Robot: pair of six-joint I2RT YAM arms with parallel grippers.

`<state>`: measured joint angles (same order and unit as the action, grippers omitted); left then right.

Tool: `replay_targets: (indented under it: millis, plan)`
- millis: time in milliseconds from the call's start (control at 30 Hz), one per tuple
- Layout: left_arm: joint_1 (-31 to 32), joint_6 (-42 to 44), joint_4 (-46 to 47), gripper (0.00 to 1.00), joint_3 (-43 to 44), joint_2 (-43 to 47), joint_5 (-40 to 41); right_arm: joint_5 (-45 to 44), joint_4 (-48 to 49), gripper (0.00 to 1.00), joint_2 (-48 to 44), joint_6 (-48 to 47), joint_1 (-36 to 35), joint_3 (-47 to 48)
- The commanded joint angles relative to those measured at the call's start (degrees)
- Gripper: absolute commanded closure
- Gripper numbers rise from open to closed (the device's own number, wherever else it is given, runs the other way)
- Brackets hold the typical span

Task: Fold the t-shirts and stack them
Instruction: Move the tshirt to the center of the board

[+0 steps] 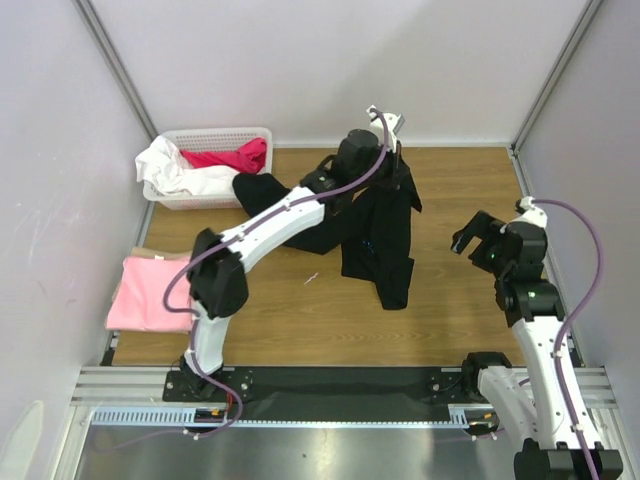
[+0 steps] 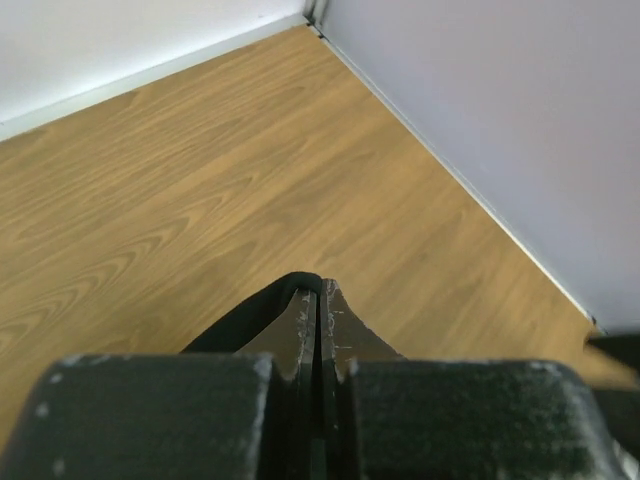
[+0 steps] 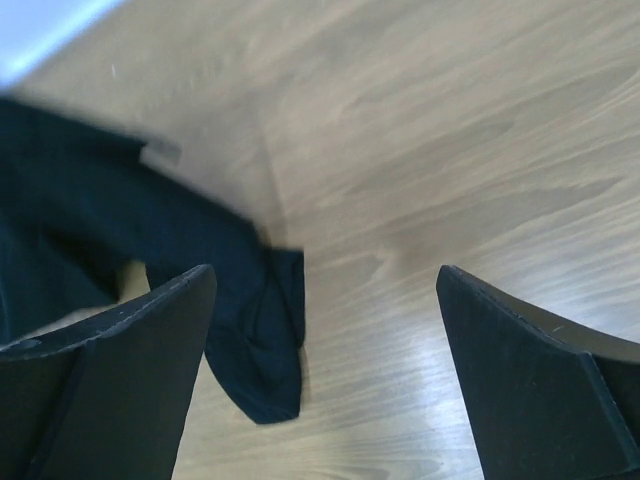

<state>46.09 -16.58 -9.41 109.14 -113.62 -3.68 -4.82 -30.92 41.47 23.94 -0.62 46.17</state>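
My left claw point(image 1: 392, 160) is in the upper middle of the overhead view, and my left wrist view shows the left claw point(image 2: 320, 305) pressed completely closed, with a fold of the large black short-sleeved cloth t-shirt point(image 2: 250, 318) pinched between its fingertips point(image 2: 305, 325). From that grip the black t-shirt point(image 1: 385, 235) hangs in a long drape toward the centre of the frame. Its lower end reaches the light wooden table point(image 1: 300, 320), and another part of it trails off to the left behind my arm. My right claw point(image 1: 478, 238) is at the right of the overhead view, clear of the cloth, its jaws spread wide with nothing between them. In my right wrist view the right claw point(image 3: 325, 275) frames bare table point(image 3: 430, 150), and one blurred end of the black t-shirt point(image 3: 150, 240) lies on the left side of that picture, near the left finger. I cannot tell whether it touches that finger. The light pink cloth t-shirt point(image 1: 150, 290) lies folded at the left edge of the table, well apart from the black one. At the upper left stands a white plastic slatted basket point(image 1: 225, 132) holding crumpled white cloth point(image 1: 170, 165) and bright red cloth point(image 1: 235, 157).
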Motion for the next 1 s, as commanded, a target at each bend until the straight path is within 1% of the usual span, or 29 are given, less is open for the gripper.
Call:
replay_targets:
  millis: [0,33,67,100,133,167,200,233,267,300,367,400,467,500,533,567,600,633,667,700,733,767,800,833,867,900,967]
  plan:
    - [-0.1,-6.4,11.7,1.00,4.5,-5.2,3.5,8.0,5.7,0.00,0.2,-1.4,0.2,-3.6]
    - [0.0,-8.4,12.2,1.00,7.2,-7.4,3.5,8.7,6.4,0.00,0.4,-0.7,0.2,-4.9]
    - [0.0,-9.3,11.2,1.00,9.7,-9.5,5.2,9.7,8.4,0.00,0.6,-0.7,0.2,-5.5]
    - [0.0,-10.3,10.2,1.00,15.9,-14.5,5.4,10.4,8.9,0.00,0.9,-0.6,0.2,-5.7]
    - [0.1,-10.7,9.9,0.99,19.2,-16.9,5.4,10.2,9.1,0.00,1.8,-0.2,0.2,-5.8]
    - [0.1,-10.8,7.8,0.95,22.2,-19.1,5.0,9.6,9.6,0.00,2.2,-0.3,0.2,-6.0]
    - [0.1,-10.8,7.7,0.68,26.3,-22.6,4.2,9.0,9.7,0.00,2.6,-0.3,0.2,-6.2]
    - [0.1,-11.0,7.3,0.48,27.2,-23.3,4.8,8.3,9.7,0.00,3.5,0.0,0.2,-6.2]
    - [0.1,-10.7,7.2,0.24,27.2,-23.3,5.5,7.8,9.6,0.00,3.8,0.0,0.2,-6.0]
    - [0.0,-8.6,5.6,0.00,27.7,-23.3,6.2,6.8,9.6,0.00,4.1,0.3,0.2,-6.1]
    - [-0.7,-5.7,2.3,0.00,29.1,-22.4,6.7,6.7,10.2,0.00,4.6,0.8,0.2,-6.3]
    - [-1.3,-2.4,-2.6,0.00,29.8,-21.6,6.8,7.2,10.8,0.00,4.8,0.8,0.2,-6.8]
    - [-2.7,0.6,-6.9,0.00,28.2,-16.0,8.2,8.9,13.0,0.00,5.5,1.2,0.2,-7.4]
    - [-3.3,3.4,-8.2,0.00,23.4,-13.0,9.1,9.6,13.9,0.00,5.9,1.5,0.1,-7.9]
    - [-4.2,4.1,-9.1,0.00,19.7,-9.9,11.8,10.2,14.6,0.00,6.5,1.5,-0.2,-8.0]
    - [-4.9,4.6,-8.4,0.00,15.4,-2.5,12.9,10.7,16.5,0.00,7.2,1.6,-0.7,-8.2]
    - [-5.4,5.2,-7.2,0.00,4.8,1.3,13.3,10.6,17.5,0.00,9.0,1.5,-1.4,-8.2]
    - [-6.6,5.1,-3.5,0.00,-0.7,5.1,13.7,10.1,18.3,0.00,10.0,1.4,-3.7,-7.9]
    - [-7.2,4.8,-1.4,0.00,-6.1,12.6,14.1,8.0,20.0,0.00,11.0,1.3,-5.1,-7.8]
    - [-8.1,4.4,0.4,0.00,-15.6,15.7,14.3,7.0,20.7,0.00,13.8,0.8,-6.4,-7.5]
    - [-8.4,4.0,2.2,0.00,-19.5,18.8,15.3,5.8,22.6,0.00,15.3,0.4,-9.8,-6.5]
    - [-8.7,3.7,2.5,0.00,-22.8,22.4,16.9,2.7,23.2,0.00,17.3,0.1,-11.2,-5.8]
    - [-9.3,3.0,2.4,0.00,-27.6,23.9,17.4,1.6,23.5,0.00,21.0,-0.7,-12.7,-4.8]
    - [-9.7,2.5,1.8,0.01,-29.4,24.7,17.7,0.7,24.2,0.00,23.5,-1.1,-14.7,-2.7]
    - [-10.0,1.8,-1.4,0.02,-30.6,25.2,17.8,-0.6,24.5,0.00,25.7,-1.7,-15.7,-1.3]
    - [-10.2,0.7,-3.0,0.03,-33.2,26.1,17.5,-1.1,24.7,0.03,30.2,-2.7,-16.2,0.0]
    - [-10.2,-1.5,-3.9,0.05,-36.9,27.0,16.3,-1.5,24.8,0.13,34.3,-3.8,-17.5,4.0]
